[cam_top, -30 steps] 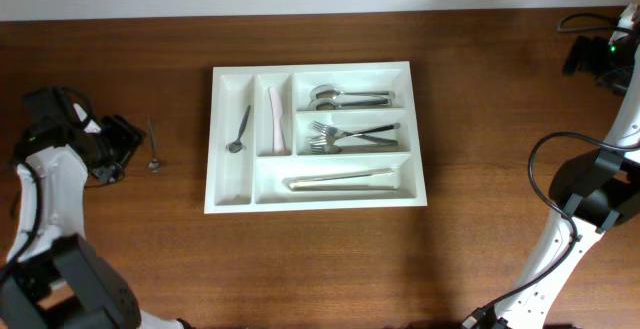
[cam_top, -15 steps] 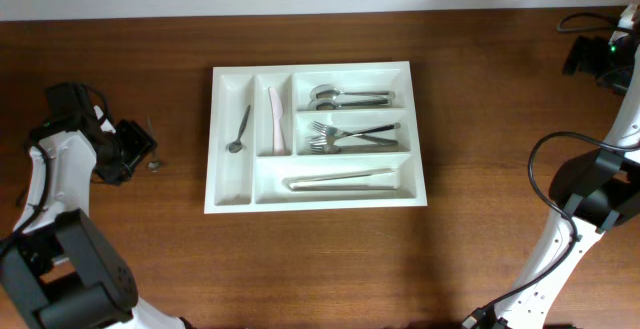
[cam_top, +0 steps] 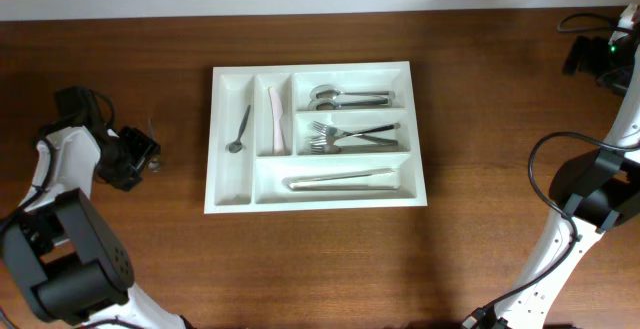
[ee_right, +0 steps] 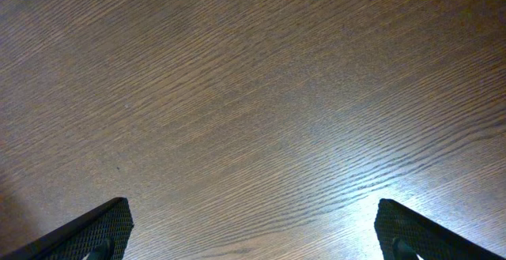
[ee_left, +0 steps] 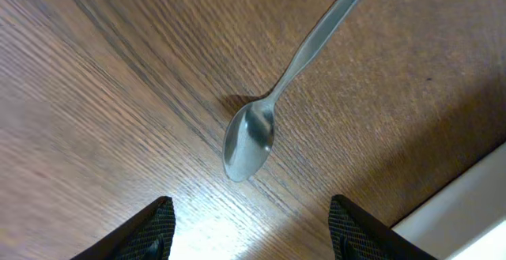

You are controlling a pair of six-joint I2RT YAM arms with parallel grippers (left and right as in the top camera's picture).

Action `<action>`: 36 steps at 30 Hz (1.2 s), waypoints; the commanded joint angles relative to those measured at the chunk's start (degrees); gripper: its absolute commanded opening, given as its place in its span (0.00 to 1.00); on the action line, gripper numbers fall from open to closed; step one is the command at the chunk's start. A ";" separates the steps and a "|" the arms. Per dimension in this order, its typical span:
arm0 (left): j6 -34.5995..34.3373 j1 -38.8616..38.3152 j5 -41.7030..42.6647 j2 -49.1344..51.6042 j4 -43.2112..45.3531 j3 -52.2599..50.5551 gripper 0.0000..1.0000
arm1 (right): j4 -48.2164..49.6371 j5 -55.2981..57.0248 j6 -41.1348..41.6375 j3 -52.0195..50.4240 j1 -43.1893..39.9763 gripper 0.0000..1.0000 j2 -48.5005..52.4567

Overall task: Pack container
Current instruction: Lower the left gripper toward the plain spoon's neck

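- From above, we see the white tray (cam_top: 415,134) in the middle of the bench (cam_top: 300,269). It lies between the two arms and off to the side the left tool (cam_top: 145,157) points toward.
- The tray has two narrow upright compartments on the side nearer the left tool. The nearer one holds a teaspoon (cam_top: 239,130) and the next a pale, slim piece (cam_top: 274,119) we cannot identify.
- Farther from that tool are three long compartments. One holds spoons (cam_top: 345,97), the middle one forks (cam_top: 345,134), and the last some long pale pieces (cam_top: 340,179) we cannot make out.
- The left tool sits low over the bench, near the tray but apart from it. The right arm (cam_top: 600,184) rises along the far edge, well apart from the tray.
- From the left wrist, the left tool (ee_left: 253,232) has its fingers (ee_left: 154,228) set moderately apart and holds nothing.
- A loose spoon (ee_left: 249,141) lies flat on the wood just ahead of the fingertips and roughly centred between them, touching neither. Its bowl is toward the tool and its handle runs away at a slant.
- A white corner of the tray (ee_left: 466,209) shows beyond one finger, just beside it.
- From the right wrist, the right tool (ee_right: 253,232) stands wide open, with only bare wood between and ahead of its fingers (ee_right: 103,228).
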 commanded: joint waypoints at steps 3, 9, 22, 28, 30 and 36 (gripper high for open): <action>-3.80 0.11 3.30 3.50 0.15 1.03 0.64 | 0.13 -0.07 0.07 -0.31 -0.42 0.99 -2.23; -5.57 0.70 3.48 5.01 0.26 0.98 0.64 | 0.13 -0.07 0.07 -0.31 -0.42 0.99 -2.23; -6.78 0.70 3.48 5.11 2.60 0.74 0.63 | 0.13 -0.07 0.07 -0.31 -0.42 0.99 -2.23; -6.80 0.70 3.48 5.16 4.20 0.70 0.59 | 0.13 -0.07 0.07 -0.31 -0.42 0.99 -2.23; -6.80 0.70 3.48 5.16 4.24 0.70 0.59 | 0.13 -0.07 0.07 -0.31 -0.42 0.99 -2.23; -7.06 0.70 3.48 5.16 4.20 0.35 0.59 | 0.13 -0.07 0.07 -0.31 -0.42 0.98 -2.23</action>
